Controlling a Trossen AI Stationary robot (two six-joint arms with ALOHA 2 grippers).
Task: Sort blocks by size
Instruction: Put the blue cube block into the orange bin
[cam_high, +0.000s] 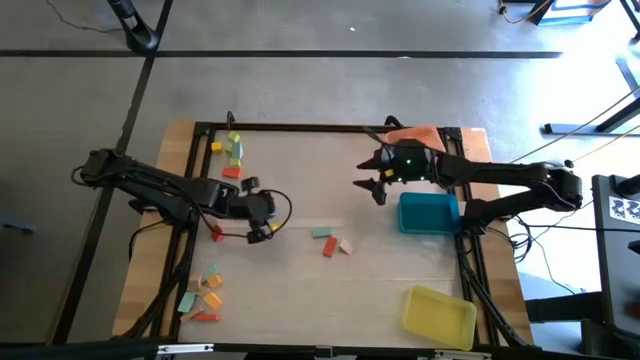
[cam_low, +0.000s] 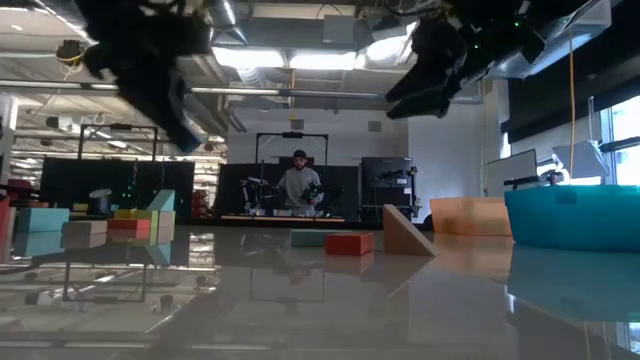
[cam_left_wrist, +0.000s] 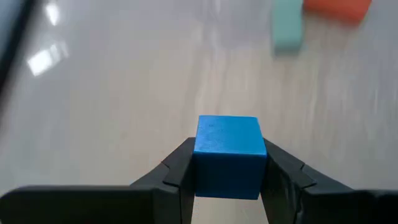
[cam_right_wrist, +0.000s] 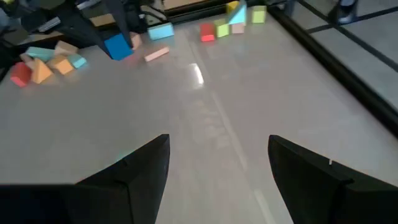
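My left gripper (cam_high: 266, 230) is left of the table's middle, shut on a blue cube (cam_left_wrist: 228, 155). The cube also shows in the right wrist view (cam_right_wrist: 117, 46). My right gripper (cam_high: 368, 186) is open and empty above the table, beside the blue tray (cam_high: 428, 212); its fingers stand wide apart in its wrist view (cam_right_wrist: 217, 155). A teal block (cam_high: 321, 233), a red block (cam_high: 328, 249) and a tan wedge (cam_high: 345, 245) lie on the table's middle. One group of blocks (cam_high: 232, 150) lies at the far left and another (cam_high: 205, 295) at the near left. My left gripper pinches the blue cube between its two fingers, one on each of two opposite side faces (cam_left_wrist: 202, 163). The cube's front half sticks out past the fingertips. It is held tilted and clear of the table.
An orange tray (cam_high: 415, 135) stands at the far right, the blue tray at the right and a yellow tray (cam_high: 440, 312) at the near right. A dark frame (cam_high: 300, 126) runs round the table. A person (cam_low: 298, 185) stands far behind. Open table lies between the grippers.
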